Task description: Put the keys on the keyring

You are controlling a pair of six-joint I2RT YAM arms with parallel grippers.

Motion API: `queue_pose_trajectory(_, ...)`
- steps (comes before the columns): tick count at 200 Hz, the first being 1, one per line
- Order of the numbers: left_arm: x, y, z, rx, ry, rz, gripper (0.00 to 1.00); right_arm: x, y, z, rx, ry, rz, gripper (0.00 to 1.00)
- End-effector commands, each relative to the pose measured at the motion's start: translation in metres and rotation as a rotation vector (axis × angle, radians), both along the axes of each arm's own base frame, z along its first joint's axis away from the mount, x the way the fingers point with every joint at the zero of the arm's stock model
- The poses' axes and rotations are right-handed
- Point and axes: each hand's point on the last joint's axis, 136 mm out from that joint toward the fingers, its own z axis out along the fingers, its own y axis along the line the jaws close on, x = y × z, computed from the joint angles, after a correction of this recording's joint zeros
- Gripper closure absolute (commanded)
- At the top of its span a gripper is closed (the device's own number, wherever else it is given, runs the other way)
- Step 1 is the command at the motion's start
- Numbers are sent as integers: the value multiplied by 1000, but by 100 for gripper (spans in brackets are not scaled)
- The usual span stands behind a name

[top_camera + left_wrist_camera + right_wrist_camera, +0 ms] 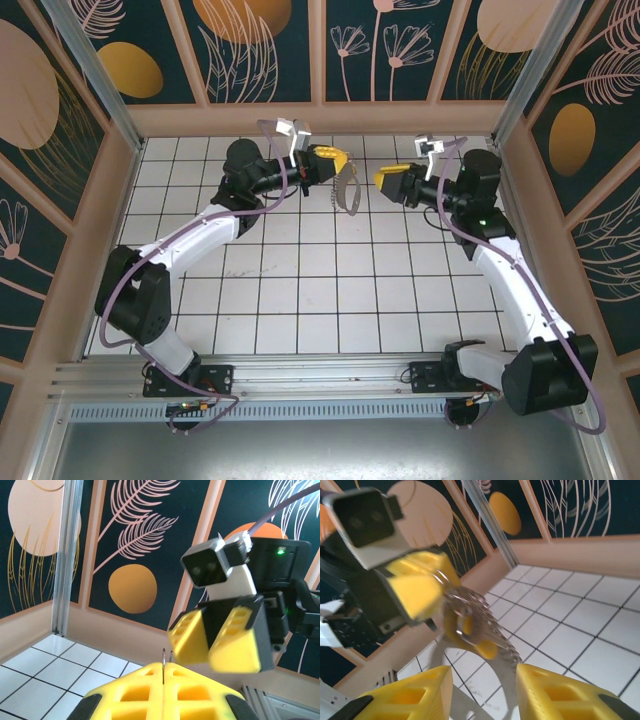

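1. The white tiled table (pixel 300 300) lies inside walls (pixel 400 40) painted with dark botanical panels.
2. The left arm (pixel 200 235) and the right arm (pixel 515 285) reach from their bases at the near edge towards the far middle of the table, where their tips face each other, close but apart.
3. The left gripper (pixel 335 160) is raised above the tiles. Its yellow fingers are pressed together on the keyring, and in the left wrist view a thin wire loop pokes up from the seam between them.
4. The right gripper (pixel 388 180) hangs just beside it, released, with its fingers standing apart and nothing clamped.
5. The keyring (pixel 347 190), a grey curved band with a metal chain beside it, dangles from the left gripper between the two tips.
6. A small brass-yellow key (pixel 465 627) sits against the keyring just below the left gripper's fingers. The blur hides whether it is threaded on.
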Motion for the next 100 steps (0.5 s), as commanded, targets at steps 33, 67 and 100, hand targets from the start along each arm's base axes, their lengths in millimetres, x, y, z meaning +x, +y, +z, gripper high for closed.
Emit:
queue_pose_trajectory(33,-1,-2,28,-121,37,-47,100,9,-3,56,163,-140,-26,60)
queue_pose_trajectory(67,4,-1,23,-163,96,-74,100,18,-1,58,227,-150,-8,55)
queue_pose_trajectory(100,10,4,24,-200,146,-103,100,23,2,55,264,-151,13,51)
